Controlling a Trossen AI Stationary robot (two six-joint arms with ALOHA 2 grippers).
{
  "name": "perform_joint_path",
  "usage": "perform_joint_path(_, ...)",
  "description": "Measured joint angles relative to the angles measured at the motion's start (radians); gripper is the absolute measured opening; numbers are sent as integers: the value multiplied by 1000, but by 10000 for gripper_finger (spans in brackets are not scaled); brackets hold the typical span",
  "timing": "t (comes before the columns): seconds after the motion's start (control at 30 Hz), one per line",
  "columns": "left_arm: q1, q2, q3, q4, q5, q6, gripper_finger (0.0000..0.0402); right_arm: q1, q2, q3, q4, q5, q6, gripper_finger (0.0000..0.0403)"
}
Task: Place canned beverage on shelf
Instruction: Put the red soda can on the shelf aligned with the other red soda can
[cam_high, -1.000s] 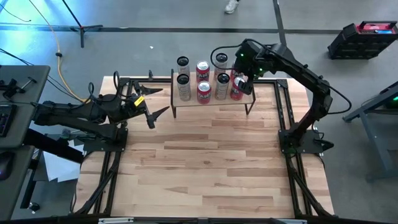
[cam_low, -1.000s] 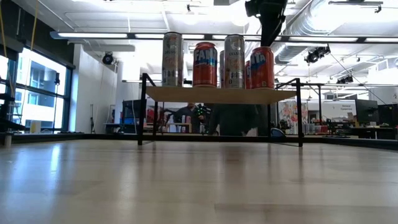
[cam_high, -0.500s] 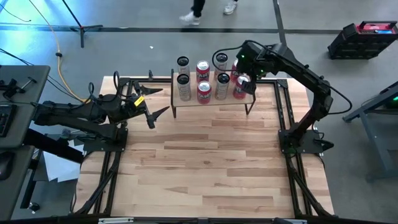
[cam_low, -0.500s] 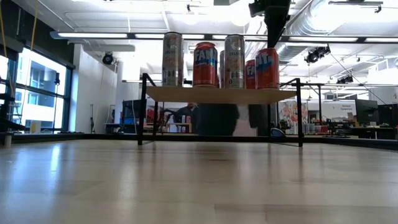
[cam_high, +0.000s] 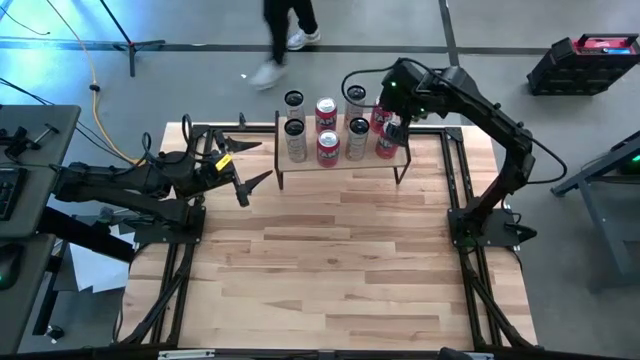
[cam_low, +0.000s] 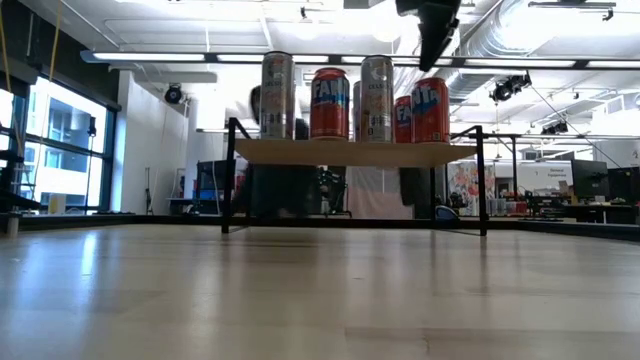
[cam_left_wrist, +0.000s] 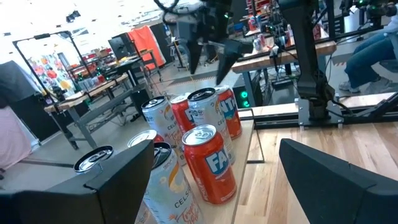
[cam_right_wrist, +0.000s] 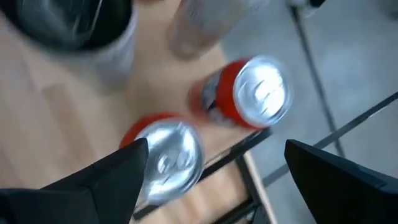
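Upright, the red can (cam_high: 387, 141) stands on the shelf (cam_high: 340, 163) beneath the right tool (cam_high: 396, 118), jaws wide.

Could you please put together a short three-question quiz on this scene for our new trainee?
1. True or false: the right gripper is shut on a red can.
2. The shelf stands at which edge of the table? A) far edge B) near edge C) left edge
3. Fill in: the left gripper waits over the table's ____ side, holding nothing.

Key
1. False: its jaws are open above the red can at the shelf's right end, and nothing is held.
2. A
3. left
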Motion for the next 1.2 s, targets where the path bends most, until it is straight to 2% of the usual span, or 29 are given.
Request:
perform_joint_path(0.17, 0, 0, 0, 0, -23, 3, 340, -11, 0, 7, 42, 33, -15, 353)
perform_joint_path(0.5, 0, 0, 0, 0, -27, 3, 340, -23, 0, -68, 68, 84, -7, 351)
perform_joint_path(0.83, 0, 0, 0, -1, -27, -5, 340, -15, -2, -69, 88, -50, -49, 351)
perform_joint_path(1.2, 0, 0, -1, 0, -29, -3, 340, -25, -21, -58, 95, 75, -49, 351)
